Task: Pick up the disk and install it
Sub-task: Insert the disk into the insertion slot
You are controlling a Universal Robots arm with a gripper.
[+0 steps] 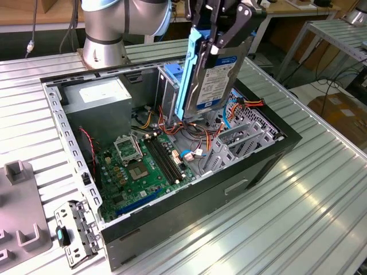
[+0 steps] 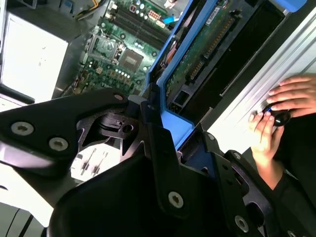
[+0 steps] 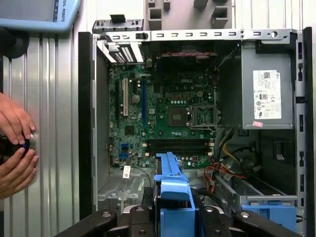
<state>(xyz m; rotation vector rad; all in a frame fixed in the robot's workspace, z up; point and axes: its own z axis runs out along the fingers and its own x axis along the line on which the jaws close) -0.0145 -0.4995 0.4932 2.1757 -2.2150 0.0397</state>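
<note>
- At the exterior view's left, grey plastic blocks (image 1: 23,232) and a small metal bracket (image 1: 74,232) lie on the ribbed metal tabletop (image 1: 298,200), just beside the open computer case (image 1: 189,212).
- Inside the case, going to the right, there is first a grey power supply (image 1: 94,97) and then the green motherboard (image 1: 140,166).
- The disk (image 1: 217,74) is over the right half of the case, standing on its edge and a little tilted. It is a flat dark grey drive with a pale label. A bright blue carrier runs along its edge on the exterior view's left.
- The black jaws are clamped on the upper end of the disk. Its lower end hangs close to the orange and red cables (image 1: 200,129), just beside a blue drive bay (image 1: 171,77).
- The second wrist view shows the other face of the disk (image 2: 207,44). This face is a green circuit board inside the blue frame, and the motherboard (image 2: 123,54) lies beyond it.
- In the first wrist view the disk (image 3: 173,185) is seen from its end, so it looks like a narrow blue strip between the jaws, in front of the motherboard (image 3: 163,113).
- Both wrist views show a person's hands (image 2: 294,94) (image 3: 15,170). They rest on a small dark object on the tabletop, outside the case wall.
</note>
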